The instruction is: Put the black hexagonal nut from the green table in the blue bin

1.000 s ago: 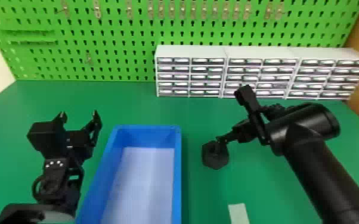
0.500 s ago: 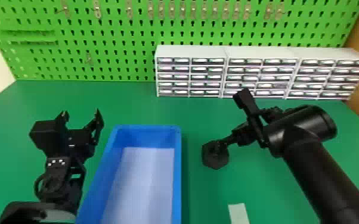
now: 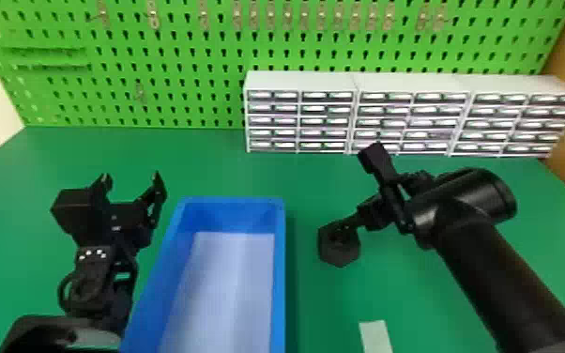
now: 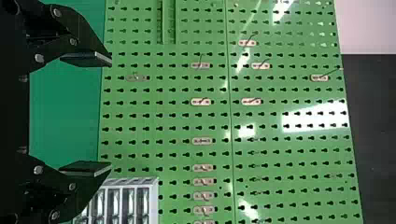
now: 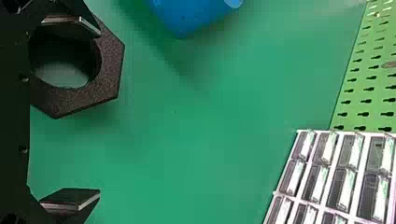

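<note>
The task is, as it seems, in its early part. The black hexagonal nut [image 3: 340, 257] is lying on the green tabletop [image 3: 324, 310], to the right of the blue bin [image 3: 279, 281] and apart from it. The right gripper [image 5: 99, 113] is at the nut, but its fingers are wide apart and have hold of nothing. One finger is over the ring of the nut, near its hole; whether it touches, I cannot tell. What is left is almost everything: to close on the nut, to lift it, to carry it across and to release it.

The left gripper [image 3: 131, 177] is at the other side of the bin, with fingers also spread and empty.

Behind are the small drawers [image 3: 299, 121] and the green pegboard [image 3: 178, 89], probably too far back to disturb the work. A pale strip [image 3: 375, 335] lies nearer to the robot. The main obstacle is probably the bin's side wall, which the nut must pass over.
</note>
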